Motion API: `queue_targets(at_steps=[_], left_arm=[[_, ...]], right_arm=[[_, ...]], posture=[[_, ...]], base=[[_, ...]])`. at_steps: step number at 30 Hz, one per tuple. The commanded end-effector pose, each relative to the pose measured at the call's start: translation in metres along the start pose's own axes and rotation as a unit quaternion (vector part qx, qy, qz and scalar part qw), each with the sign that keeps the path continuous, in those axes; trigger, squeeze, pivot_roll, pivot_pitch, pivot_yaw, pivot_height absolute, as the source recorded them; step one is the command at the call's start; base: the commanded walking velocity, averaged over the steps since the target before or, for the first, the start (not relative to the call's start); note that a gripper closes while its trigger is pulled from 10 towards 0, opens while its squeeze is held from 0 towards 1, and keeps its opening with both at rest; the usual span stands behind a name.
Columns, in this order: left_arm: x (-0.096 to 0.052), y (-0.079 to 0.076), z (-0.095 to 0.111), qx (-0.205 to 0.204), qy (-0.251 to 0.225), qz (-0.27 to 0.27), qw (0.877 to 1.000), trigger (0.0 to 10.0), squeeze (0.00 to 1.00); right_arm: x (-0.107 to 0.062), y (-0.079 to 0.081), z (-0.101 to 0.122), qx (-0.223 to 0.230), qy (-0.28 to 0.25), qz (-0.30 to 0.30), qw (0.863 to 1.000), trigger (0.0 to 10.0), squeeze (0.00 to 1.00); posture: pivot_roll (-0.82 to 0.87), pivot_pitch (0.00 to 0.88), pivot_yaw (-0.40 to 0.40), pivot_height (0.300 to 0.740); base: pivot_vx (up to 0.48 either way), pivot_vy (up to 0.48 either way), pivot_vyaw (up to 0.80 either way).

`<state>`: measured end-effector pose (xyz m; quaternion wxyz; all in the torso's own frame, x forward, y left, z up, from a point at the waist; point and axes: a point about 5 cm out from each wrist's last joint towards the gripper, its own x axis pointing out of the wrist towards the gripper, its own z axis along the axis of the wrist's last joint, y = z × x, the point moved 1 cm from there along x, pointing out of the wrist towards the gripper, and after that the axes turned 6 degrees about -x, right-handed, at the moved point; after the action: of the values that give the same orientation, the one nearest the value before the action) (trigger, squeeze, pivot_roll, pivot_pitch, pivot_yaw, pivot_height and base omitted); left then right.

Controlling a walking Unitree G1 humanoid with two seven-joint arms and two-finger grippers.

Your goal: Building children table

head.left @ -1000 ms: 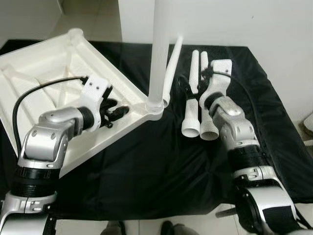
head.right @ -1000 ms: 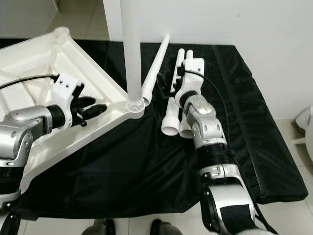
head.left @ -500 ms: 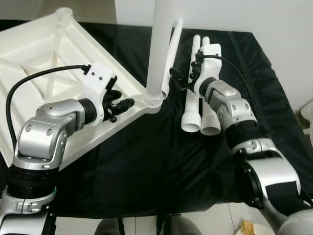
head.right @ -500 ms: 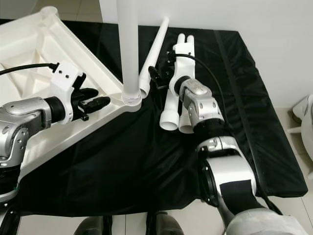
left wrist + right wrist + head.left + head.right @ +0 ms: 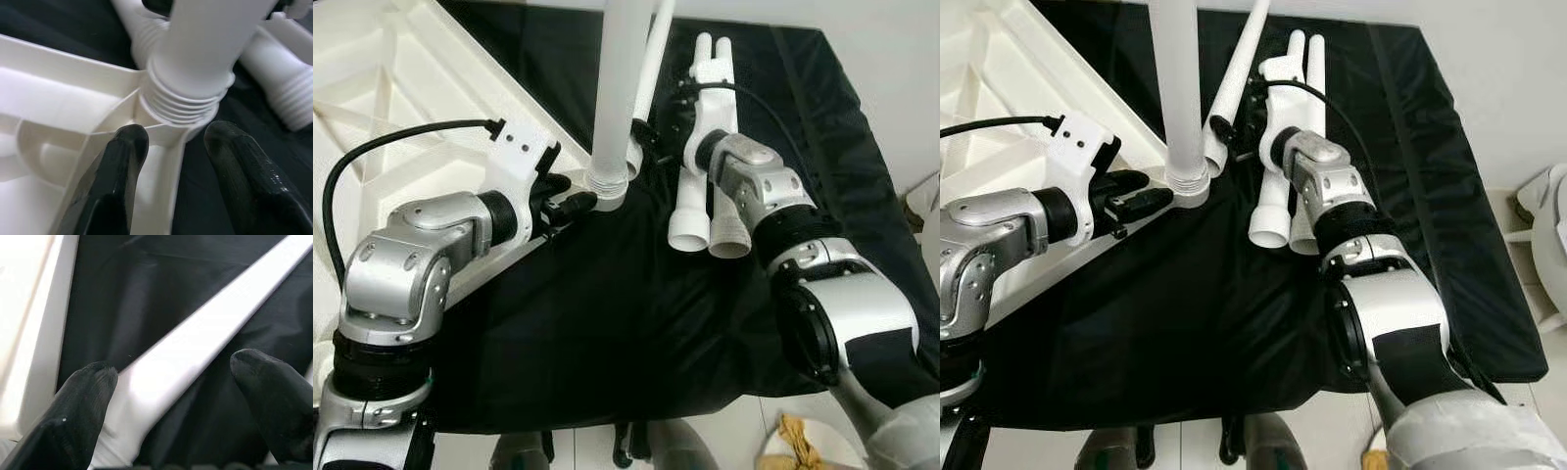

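Observation:
The white tabletop [image 5: 401, 108] lies upside down on the left. One white leg [image 5: 615, 88] stands upright, screwed into its corner socket. My left gripper [image 5: 576, 202] is open at that corner, one finger [image 5: 122, 161] inside the rim and the other outside over the cloth. A loose leg [image 5: 651, 59] lies slanted just behind the upright one. My right gripper [image 5: 173, 369] is open with its fingers on either side of this loose leg [image 5: 205, 328]. Two more legs [image 5: 688, 220] lie side by side under my right forearm.
A black cloth [image 5: 607, 323] covers the work surface, with open room across its front. Its right edge drops to a pale floor, where a white object [image 5: 930, 206] stands. A white wall runs along the back.
The camera has moved in and down. My right gripper has swung left from above the two lying legs to the slanted loose leg. My left gripper has crept closer to the corner socket.

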<state>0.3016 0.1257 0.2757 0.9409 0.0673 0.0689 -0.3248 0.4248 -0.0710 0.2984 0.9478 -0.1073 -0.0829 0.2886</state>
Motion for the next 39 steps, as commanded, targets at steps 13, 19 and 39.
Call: queue_targets(at_steps=[13,19,39], left_arm=[[-0.003,-0.005,0.003,-0.007,-0.007,0.005,1.000,10.0,0.00],[-0.004,-0.005,0.004,-0.009,-0.008,0.009,1.000,10.0,0.00],[-0.004,0.000,0.007,-0.015,-0.017,0.023,0.999,10.0,0.00]], right_arm=[[0.013,0.021,-0.001,0.036,0.060,0.044,0.997,10.0,0.00],[0.013,0.020,-0.011,0.064,0.104,0.019,0.992,10.0,0.00],[0.002,0.010,-0.039,0.155,0.228,-0.127,0.953,10.0,0.00]], posture=[[0.13,0.346,-0.134,0.740],[0.13,0.347,-0.136,0.740],[0.13,0.349,-0.137,0.740]], base=[[0.000,0.000,0.00],[0.000,0.000,0.00],[0.000,0.000,0.00]])
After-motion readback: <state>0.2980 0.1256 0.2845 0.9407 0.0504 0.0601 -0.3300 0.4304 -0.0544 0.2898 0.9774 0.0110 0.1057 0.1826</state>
